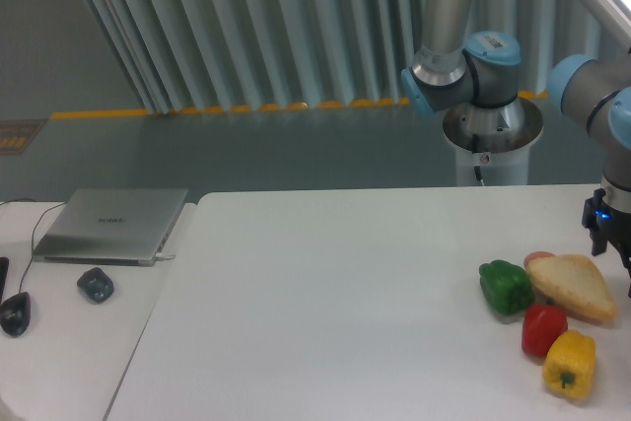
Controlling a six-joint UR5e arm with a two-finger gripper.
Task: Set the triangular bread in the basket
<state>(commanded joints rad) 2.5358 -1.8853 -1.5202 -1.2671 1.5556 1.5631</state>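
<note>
A black mouse (14, 314) is lying at the far left edge, with a small dark grey object (96, 285) just to its right; a closed silver laptop (111, 225) is sitting behind them on the side desk; the white tabletop (325, 303) is stretching rightward from there. Near the right edge a green pepper (506, 287) is standing, touching the triangular bread (574, 286); a small reddish object (538, 259) is peeking out just behind the bread; a red pepper (542, 328) is sitting just in front, with a yellow pepper (570, 365) beside it toward the camera. The gripper (619, 248) is hanging at the right border of the picture, partly cut off, a blue light glowing on its body; one dark finger is showing above the bread's right end, but how far the fingers (598, 241) are parted cannot be told; they are holding nothing visible. The bread is lying flat on the tabletop, just below and left of the fingers.
</note>
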